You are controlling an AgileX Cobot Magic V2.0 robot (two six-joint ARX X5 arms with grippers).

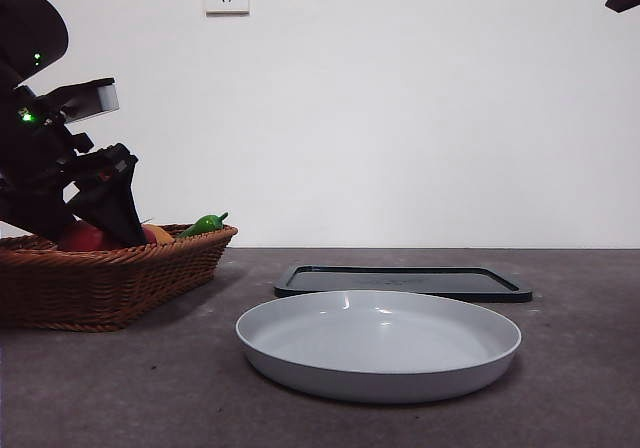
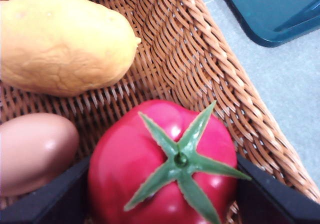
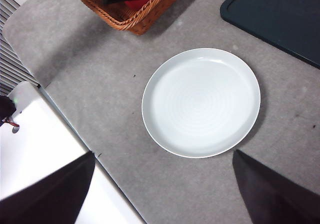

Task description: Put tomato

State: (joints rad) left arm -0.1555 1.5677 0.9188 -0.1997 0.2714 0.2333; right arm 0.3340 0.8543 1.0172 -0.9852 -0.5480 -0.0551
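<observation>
The tomato (image 2: 162,166) is sitting in the wicker basket (image 1: 110,278) at the table's (image 1: 560,388) left edge, stem upward, with the left gripper (image 2: 160,194) reaching down into the basket and its two black jaws standing on either side of the fruit, pressing against its flanks. A yellow-orange fruit (image 2: 60,41) and a pale pink one (image 2: 32,151) are lying beside it (a green pepper (image 1: 205,224) is poking over the rim). The white plate (image 1: 380,343) is resting mid-table, the dark tray (image 1: 405,282) behind it. The right gripper (image 3: 162,184) is hanging off to the right of the plate, jaws spread wide, holding nothing.
</observation>
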